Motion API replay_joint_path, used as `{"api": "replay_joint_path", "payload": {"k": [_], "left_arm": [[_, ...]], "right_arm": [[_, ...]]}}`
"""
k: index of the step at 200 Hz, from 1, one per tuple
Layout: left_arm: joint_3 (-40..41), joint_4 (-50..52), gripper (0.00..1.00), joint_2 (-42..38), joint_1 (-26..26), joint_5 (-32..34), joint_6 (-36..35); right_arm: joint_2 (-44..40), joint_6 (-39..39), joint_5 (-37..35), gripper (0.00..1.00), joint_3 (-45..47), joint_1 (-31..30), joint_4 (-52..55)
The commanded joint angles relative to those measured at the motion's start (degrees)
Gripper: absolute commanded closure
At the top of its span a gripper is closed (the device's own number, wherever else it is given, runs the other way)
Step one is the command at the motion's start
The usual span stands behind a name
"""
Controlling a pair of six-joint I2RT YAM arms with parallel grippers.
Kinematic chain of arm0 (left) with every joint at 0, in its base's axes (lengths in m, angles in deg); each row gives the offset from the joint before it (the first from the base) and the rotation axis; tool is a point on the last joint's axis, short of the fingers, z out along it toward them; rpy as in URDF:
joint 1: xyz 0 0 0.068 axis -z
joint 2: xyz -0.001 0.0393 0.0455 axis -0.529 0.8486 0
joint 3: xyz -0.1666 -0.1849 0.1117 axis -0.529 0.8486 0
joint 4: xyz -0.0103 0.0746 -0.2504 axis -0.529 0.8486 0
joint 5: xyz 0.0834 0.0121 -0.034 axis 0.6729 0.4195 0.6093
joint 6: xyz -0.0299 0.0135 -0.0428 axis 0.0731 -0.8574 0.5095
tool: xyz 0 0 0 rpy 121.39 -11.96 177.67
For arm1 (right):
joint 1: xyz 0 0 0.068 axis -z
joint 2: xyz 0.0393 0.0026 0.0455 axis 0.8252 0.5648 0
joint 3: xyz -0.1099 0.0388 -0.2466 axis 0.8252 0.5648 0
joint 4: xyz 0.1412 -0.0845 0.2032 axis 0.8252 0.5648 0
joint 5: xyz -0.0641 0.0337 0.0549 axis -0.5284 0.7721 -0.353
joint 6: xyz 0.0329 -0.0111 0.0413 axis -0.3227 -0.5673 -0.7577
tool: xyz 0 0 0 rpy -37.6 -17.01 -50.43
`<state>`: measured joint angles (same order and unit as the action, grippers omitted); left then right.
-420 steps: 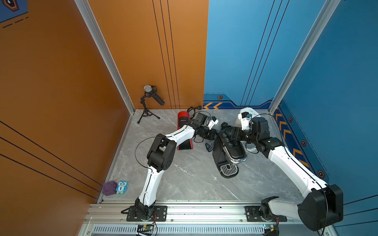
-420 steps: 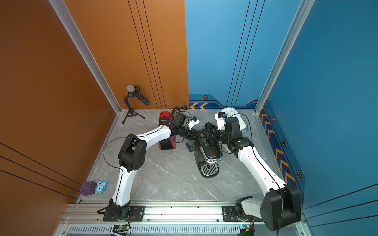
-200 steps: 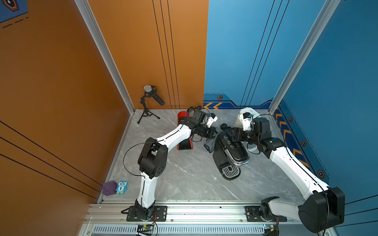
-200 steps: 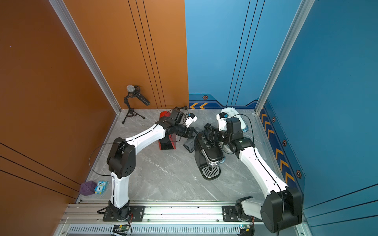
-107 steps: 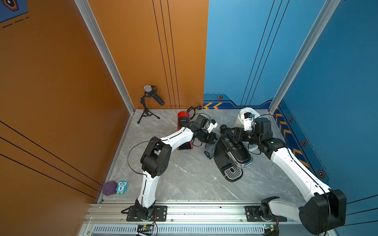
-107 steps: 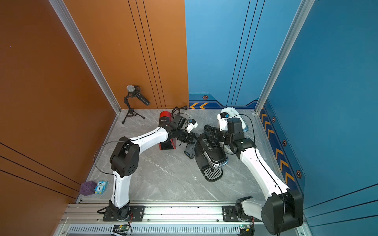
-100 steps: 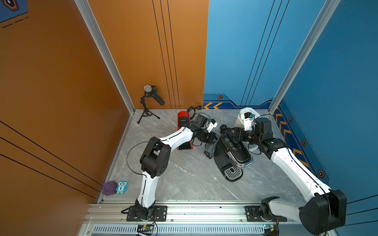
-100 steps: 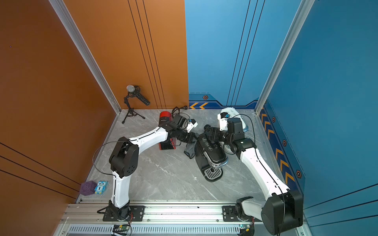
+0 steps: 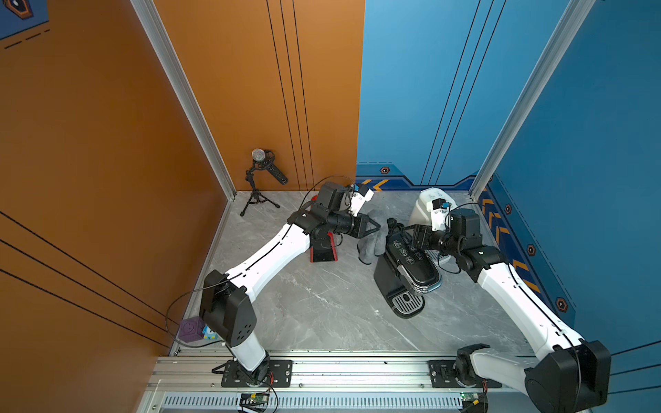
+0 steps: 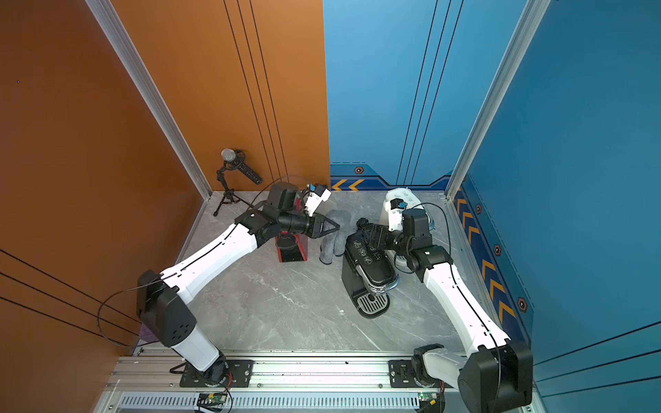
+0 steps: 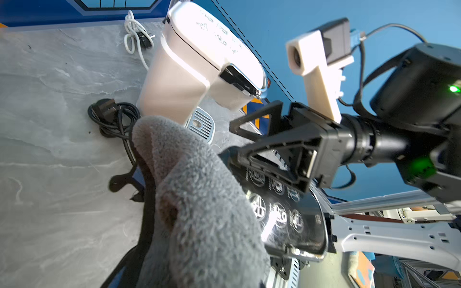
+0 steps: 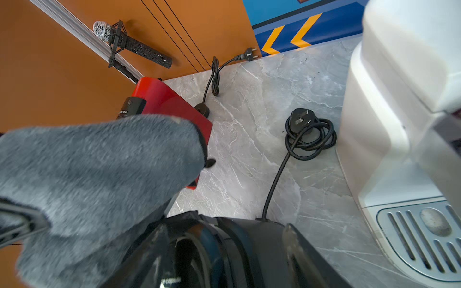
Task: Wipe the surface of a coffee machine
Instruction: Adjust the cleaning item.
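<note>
The black coffee machine (image 9: 400,282) sits on the table (image 9: 304,304), right of the middle. The right gripper (image 9: 400,232) is at its back end, jaws wide apart. The left gripper (image 9: 375,227) pinches a grey cloth (image 9: 370,246) that touches the machine's side. Behind stand a red machine (image 9: 323,252) and a white machine (image 9: 427,203).

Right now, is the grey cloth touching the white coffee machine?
Apart. The right wrist view shows bare tabletop and a coiled black cord between the grey cloth and the white coffee machine.
</note>
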<state>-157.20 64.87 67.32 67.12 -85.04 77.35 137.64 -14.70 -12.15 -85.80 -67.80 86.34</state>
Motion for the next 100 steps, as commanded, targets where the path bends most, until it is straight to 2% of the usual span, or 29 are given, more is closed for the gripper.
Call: {"api": "replay_joint_path", "payload": {"k": [1,23,57,77,100], "left_arm": [[6.7,1.3,1.0,-5.5,2.5,3.8,-2.5],[12.9,0.1,1.0,-11.9,4.7,5.8,-3.0],[20.5,-11.7,1.0,-19.1,4.4,3.5,1.9],[22.7,-19.6,1.0,-19.8,3.2,0.1,6.2],[20.6,-20.4,1.0,-17.8,2.9,-1.9,6.9]], "right_arm": [[-2.0,0.3,-1.5,0.26,1.4,0.5,1.0],[-3.3,0.4,-0.2,0.26,2.3,1.1,0.4],[-6.4,1.1,7.6,0.25,2.4,0.7,-2.1],[-8.6,0.7,13.6,0.24,1.6,-0.3,-3.4],[-10.5,1.1,18.2,0.19,0.4,-3.1,-2.3]]}}
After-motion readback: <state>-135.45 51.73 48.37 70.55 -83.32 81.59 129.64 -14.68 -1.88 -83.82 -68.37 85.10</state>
